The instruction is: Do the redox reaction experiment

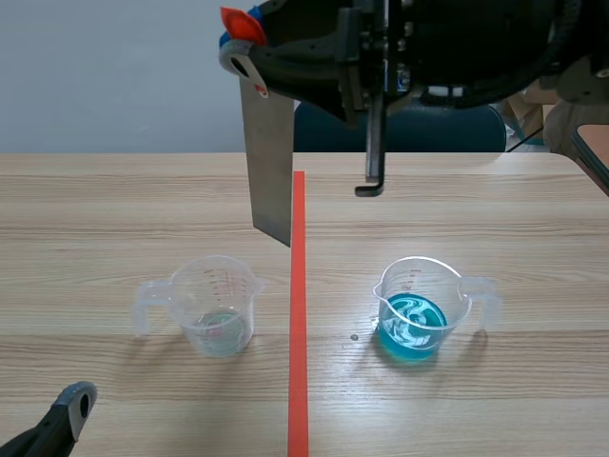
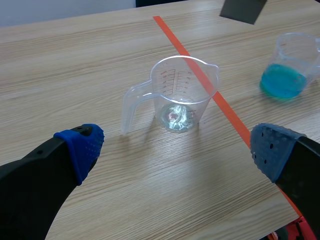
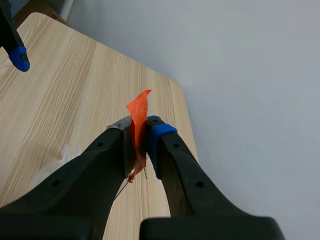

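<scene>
the left claw (image 2: 177, 145) sits low over the wooden table (image 2: 75, 65) with its two blue-padded fingers (image 2: 82, 147) spread wide and nothing between them. straight ahead of it, in line with the gap between the fingers, stands a clear measuring cup (image 2: 182, 95), upright, its handle turned toward the claw's left finger and a thin pool of clear liquid in its bottom. an orange-red tape line (image 1: 298, 314) runs just beside this cup on the side of the claw's right finger. farther ahead and off past the right finger, across the tape line, stands a second clear cup holding blue liquid (image 1: 419, 309), upright, its handle pointing away from the first cup; the two are well apart. the right claw (image 3: 140, 132) is raised high above the table, its fingers clamped on the top edge of a grey metal plate (image 1: 271, 162), where an orange tab (image 3: 137, 117) sticks up between the pads. the plate hangs down below this claw with its lower edge slanting, its lowest corner close to the far stretch of the tape line, beyond both cups and touching neither.
</scene>
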